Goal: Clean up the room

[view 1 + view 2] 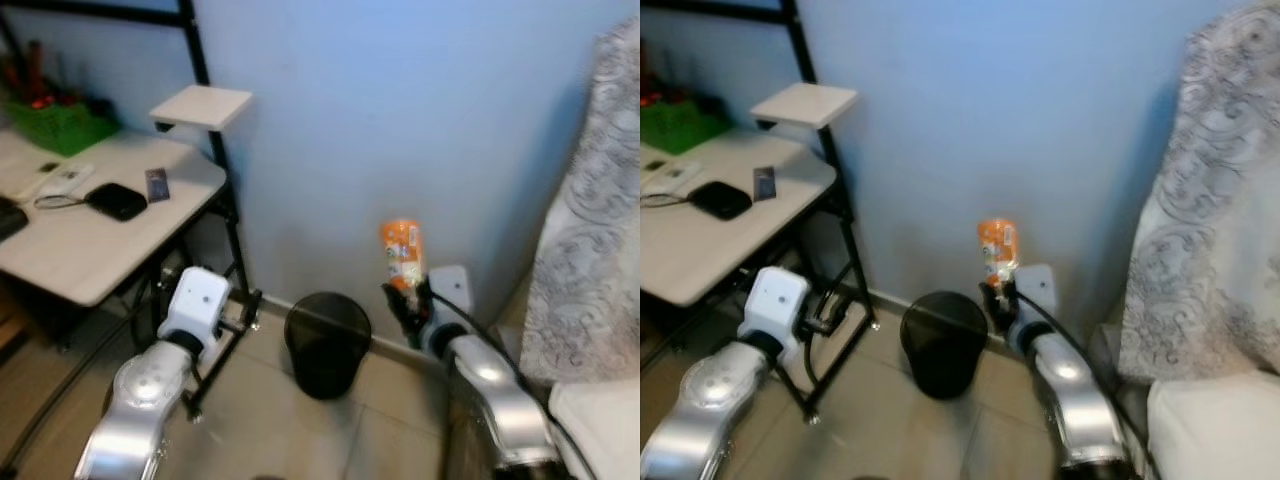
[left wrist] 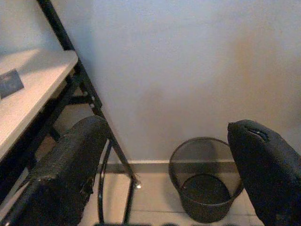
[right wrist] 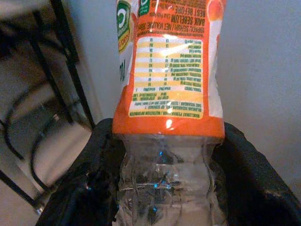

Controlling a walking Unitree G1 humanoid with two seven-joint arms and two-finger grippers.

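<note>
My right tool (image 1: 998, 293) is clenched on the clear base of an orange-labelled bottle (image 1: 402, 254), held upright near the blue wall, beside and above the black mesh bin (image 1: 327, 343) but not yet over its mouth. Left tool (image 2: 155, 174) spread, holding nothing. Bottle still to drop; phone (image 1: 117, 201) and clutter remain on the table (image 1: 90, 255).

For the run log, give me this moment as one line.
right gripper: shut on bottle | beside bin, not above | left gripper: open, idle
</note>
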